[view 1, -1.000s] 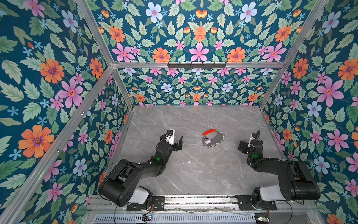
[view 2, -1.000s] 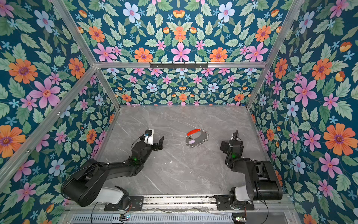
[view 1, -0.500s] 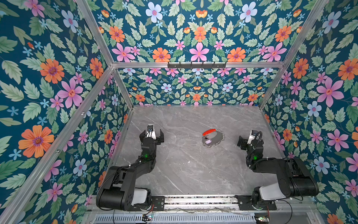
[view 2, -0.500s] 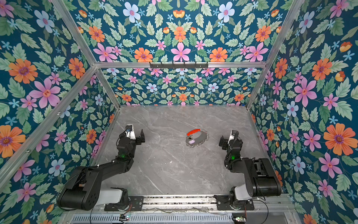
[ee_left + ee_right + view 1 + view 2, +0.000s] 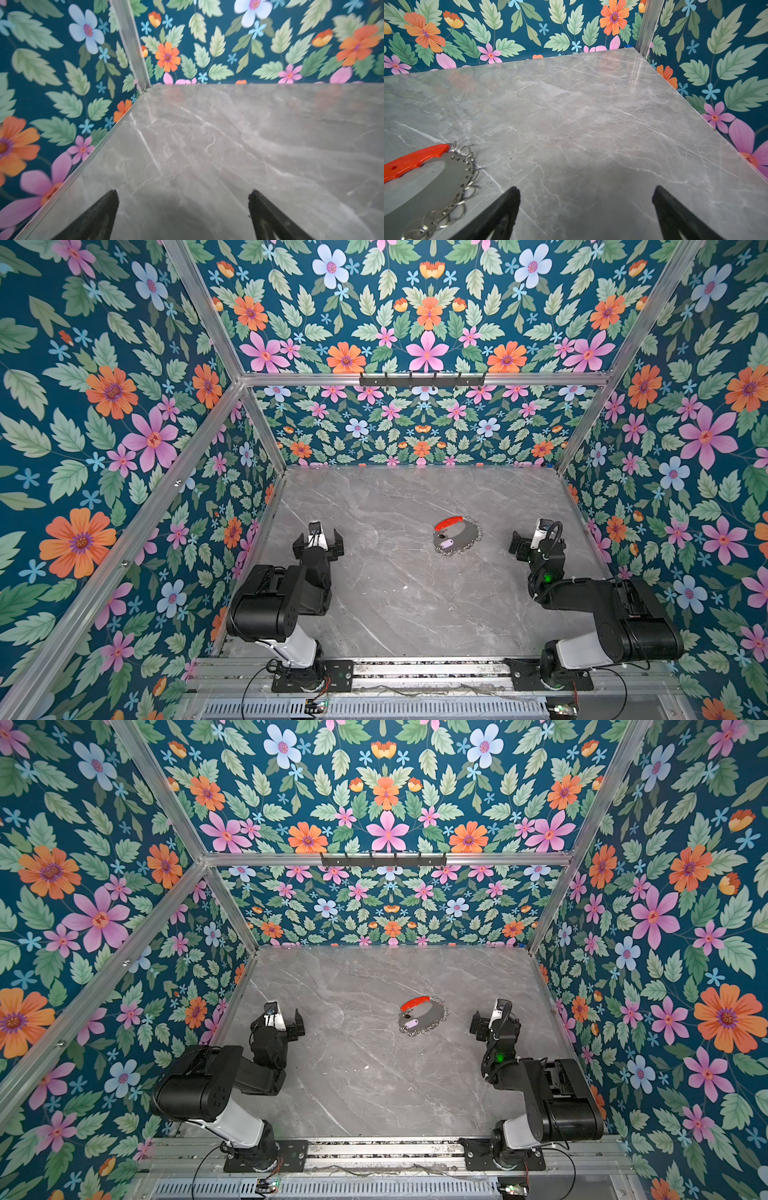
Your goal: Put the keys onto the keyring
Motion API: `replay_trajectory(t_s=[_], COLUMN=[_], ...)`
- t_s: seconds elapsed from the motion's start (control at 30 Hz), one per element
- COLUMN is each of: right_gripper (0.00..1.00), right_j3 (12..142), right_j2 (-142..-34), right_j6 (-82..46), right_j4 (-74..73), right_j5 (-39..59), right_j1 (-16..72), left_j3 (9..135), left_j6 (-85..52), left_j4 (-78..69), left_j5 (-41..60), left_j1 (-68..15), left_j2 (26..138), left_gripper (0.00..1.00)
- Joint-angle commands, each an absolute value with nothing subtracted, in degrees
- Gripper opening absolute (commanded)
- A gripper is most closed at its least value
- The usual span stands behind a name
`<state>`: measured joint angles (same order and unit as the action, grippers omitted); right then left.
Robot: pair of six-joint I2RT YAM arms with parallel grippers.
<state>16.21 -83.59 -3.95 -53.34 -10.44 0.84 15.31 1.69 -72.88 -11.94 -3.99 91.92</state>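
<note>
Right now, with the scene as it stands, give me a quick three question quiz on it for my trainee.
1. True or false: the left gripper holds the key.
2. Where does the key lie? A) within the keyring's outline; B) beside the left gripper; C) against the back wall.
3. Fill in: the keyring's plastic section is ____.
Key: 1 false, the left gripper is open and empty; 2 A; 3 red.

Glossy marble-look table (image 5: 395, 597), metal keyring (image 5: 464, 534)
</note>
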Motion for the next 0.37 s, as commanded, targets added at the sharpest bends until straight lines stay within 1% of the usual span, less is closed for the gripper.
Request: replay_trajectory(t_s=[0.0,0.1,0.2,0.33], right_gripper=[0.99,0.99,0.99,0.99], right_j3=[16.44,16.71,17.14,17.03], right_j2=[-83.67,-83.69,-83.32,-83.41], right_j6=[-3.3,-3.49,-4.07,-3.9], right_j4=[-55.37,-55.07,-53.37,-53.87], right_j5=[-9.91,-9.57,-6.4,-6.53], right_j1=[0.88,0.79,-0.38,-0.36], left_j3=[16.0,16.0,15.99,16.0], left_j6=[0.52,0.44,0.44,0.44], left_j4=[-71.23,-70.82,-70.9,-70.88], left_j5=[-9.51,-9.41,-9.41,-9.4], left_j1=[-3.25,-3.25,-3.25,-3.25], left_j2=[91.94,91.83,91.84,91.85], left_gripper=[1.0,1.0,1.0,1.0])
